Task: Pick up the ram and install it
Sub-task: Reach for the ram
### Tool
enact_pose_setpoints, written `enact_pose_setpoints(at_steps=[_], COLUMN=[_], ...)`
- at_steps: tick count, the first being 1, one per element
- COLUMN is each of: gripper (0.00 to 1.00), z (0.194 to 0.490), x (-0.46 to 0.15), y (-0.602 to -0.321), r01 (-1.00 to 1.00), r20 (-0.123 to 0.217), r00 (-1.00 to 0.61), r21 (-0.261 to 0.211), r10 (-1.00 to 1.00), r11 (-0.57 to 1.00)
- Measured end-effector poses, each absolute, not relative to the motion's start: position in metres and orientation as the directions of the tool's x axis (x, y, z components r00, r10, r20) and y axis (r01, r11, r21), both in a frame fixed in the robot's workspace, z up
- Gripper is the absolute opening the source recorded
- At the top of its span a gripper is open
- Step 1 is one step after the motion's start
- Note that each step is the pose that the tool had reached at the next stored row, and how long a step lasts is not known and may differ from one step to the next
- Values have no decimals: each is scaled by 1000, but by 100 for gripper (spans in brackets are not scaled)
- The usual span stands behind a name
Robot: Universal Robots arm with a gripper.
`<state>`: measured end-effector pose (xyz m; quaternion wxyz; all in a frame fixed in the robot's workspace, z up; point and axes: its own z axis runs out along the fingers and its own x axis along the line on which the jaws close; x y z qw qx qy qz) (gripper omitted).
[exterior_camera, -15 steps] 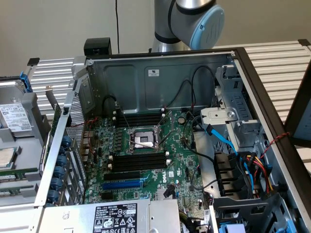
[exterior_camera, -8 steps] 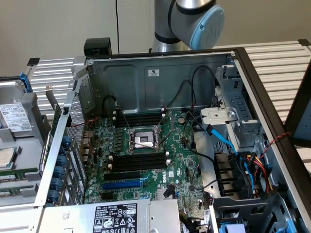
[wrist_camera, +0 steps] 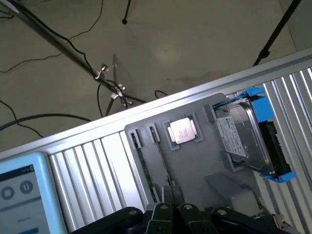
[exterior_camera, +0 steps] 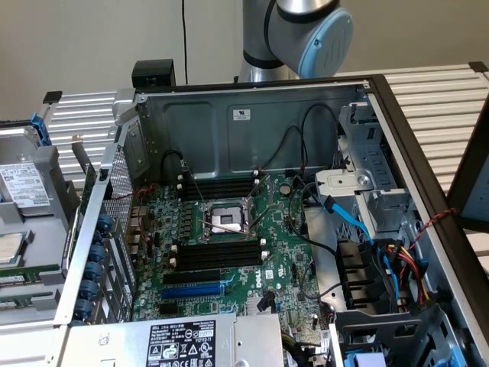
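Note:
The ram [wrist_camera: 145, 171] is a long, thin dark-green stick standing on edge in a groove of the grey holder tray [wrist_camera: 195, 170]. My gripper [wrist_camera: 180, 215] hangs above the near end of that tray, high above the ram and apart from it. In the exterior view the open computer case shows the motherboard [exterior_camera: 252, 275] with bare black memory slots [exterior_camera: 218, 254] in front of the processor socket [exterior_camera: 227, 220] and more slots [exterior_camera: 218, 188] behind it.
On the holder tray lie a processor chip [wrist_camera: 183, 130] and a hard drive in a blue caddy [wrist_camera: 248, 139]. A tablet screen [wrist_camera: 22, 192] sits beside the tray. The case holds a blue expansion slot [exterior_camera: 191, 291], loose cables [exterior_camera: 351, 222] and drive cages [exterior_camera: 382, 199].

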<state>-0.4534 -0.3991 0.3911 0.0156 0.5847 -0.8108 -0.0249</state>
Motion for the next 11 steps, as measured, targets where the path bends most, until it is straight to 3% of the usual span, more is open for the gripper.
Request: enact_pose_setpoints(at_steps=[11], gripper=[11], z=[390], x=[-453], y=[-399], r01=[-977], r20=[-8], r00=[-211], r21=[0], r10=[-977], r11=[211])
